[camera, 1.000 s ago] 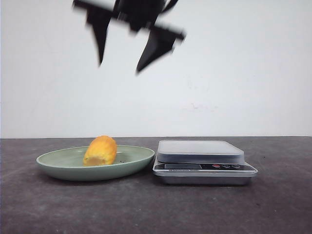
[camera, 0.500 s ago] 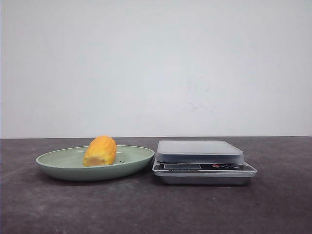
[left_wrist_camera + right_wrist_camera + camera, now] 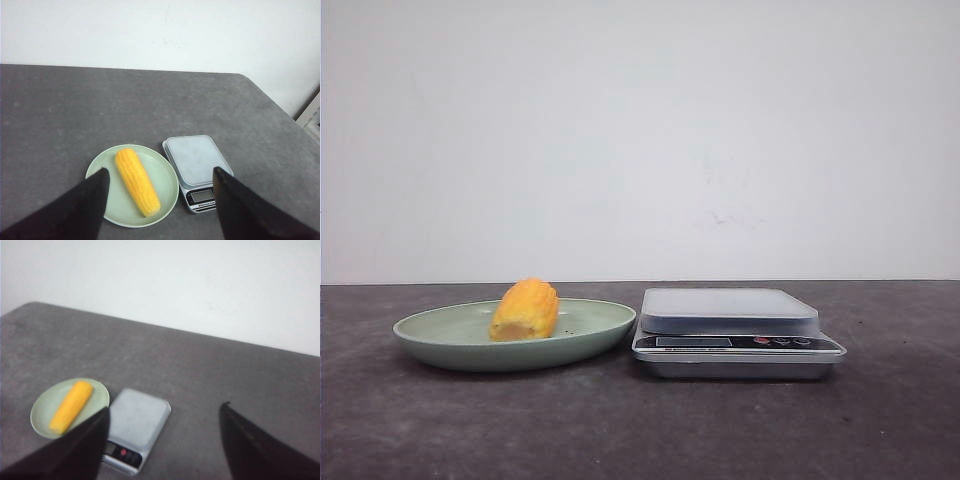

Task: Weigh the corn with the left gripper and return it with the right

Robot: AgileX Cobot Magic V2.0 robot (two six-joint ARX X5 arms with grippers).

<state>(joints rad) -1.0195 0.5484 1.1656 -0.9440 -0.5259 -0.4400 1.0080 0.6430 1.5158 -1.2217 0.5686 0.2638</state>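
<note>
1. Left pincer [image 3: 159,200]: its two black fingers [image 3: 80,207] are spread wide with nothing between them, and it's hanging high over the counter, looking down on everything from well above.
2. Right pincer [image 3: 162,440]: same deal, black fingers [image 3: 260,447] wide apart, empty, also up high. Its picture is a bit blurry. Neither arm shows in the front view at all.
3. The corn [image 3: 526,310], a yellow-orange cob with neat rows of kernels and a paler cut end, is lying on its side in the pale green shallow round plate [image 3: 440,345]. From the left wrist view it sits a bit diagonally across the plate, one end near the rim.
4. Just beside the plate is the silver digital kitchen scale [image 3: 730,315], with a flat pale platform on top and a small display plus a few buttons along its front edge. Platform's bare. Can't tell whether plate and scale actually touch; from the front they look almost rim to edge.
5. Everything's on a dark grey matte counter [image 3: 880,420] with a plain white wall [image 3: 640,140] behind it.
</note>
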